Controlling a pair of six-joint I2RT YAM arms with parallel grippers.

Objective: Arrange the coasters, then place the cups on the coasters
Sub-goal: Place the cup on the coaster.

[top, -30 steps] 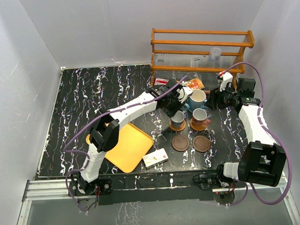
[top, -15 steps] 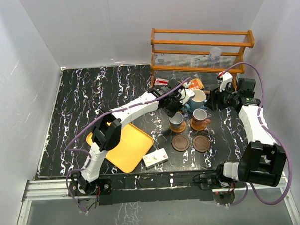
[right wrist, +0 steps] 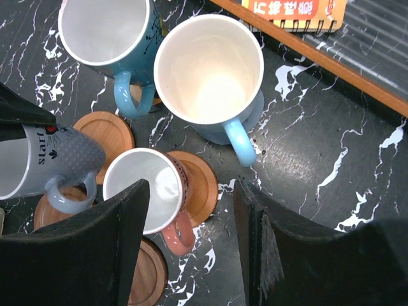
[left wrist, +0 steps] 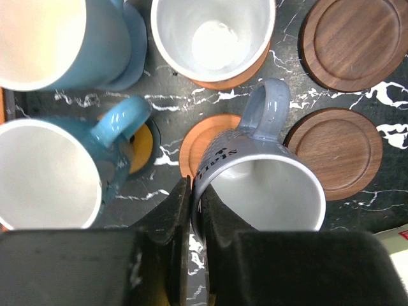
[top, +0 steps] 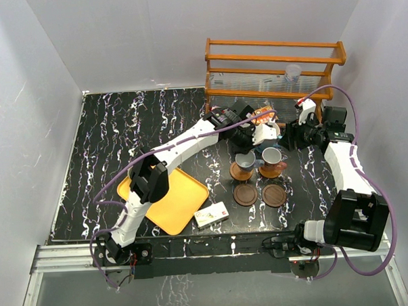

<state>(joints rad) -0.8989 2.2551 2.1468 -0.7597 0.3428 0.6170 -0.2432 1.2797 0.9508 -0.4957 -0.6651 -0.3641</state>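
Two claws: left claw (left wrist: 192,197) pinches the rim of the grey mug (left wrist: 264,191), right claw (right wrist: 191,194) hangs half-open, empty

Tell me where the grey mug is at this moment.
In the top view the grey mug is right of centre, over an orange coaster, its rim pinched by the left gripper; the brown mug stands just to its right.

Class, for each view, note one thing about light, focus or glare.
Top view: even soft light, faint shadows, mugs too small for detail. Left wrist view: grey mug sharp, the dark fingers clamping it blurred. Right wrist view: pale blue mug's inside glares near white; fingers dark, detail lost.
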